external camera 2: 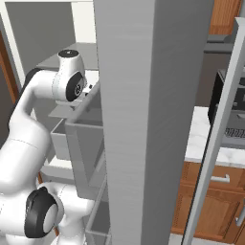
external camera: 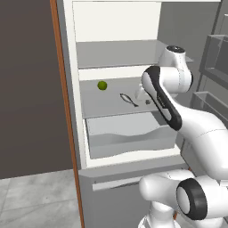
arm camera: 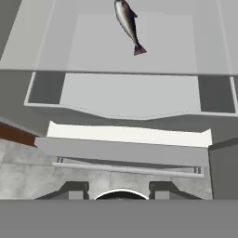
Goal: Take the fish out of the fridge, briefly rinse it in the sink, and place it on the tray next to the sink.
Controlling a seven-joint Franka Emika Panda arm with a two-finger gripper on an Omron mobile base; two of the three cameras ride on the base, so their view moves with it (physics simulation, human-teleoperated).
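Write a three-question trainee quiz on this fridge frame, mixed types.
1. True or false: the fish lies on the same fridge shelf as the lime.
2. Multiple choice: in the left base view, the fish lies (a) left of the lime, (b) right of the lime, (c) inside the drawer.
3. Short answer: is the claw holding the fish?

Key: 1 true. 2 b. 3 No; in the hand view the fish lies on the shelf, well clear of the fingertips.
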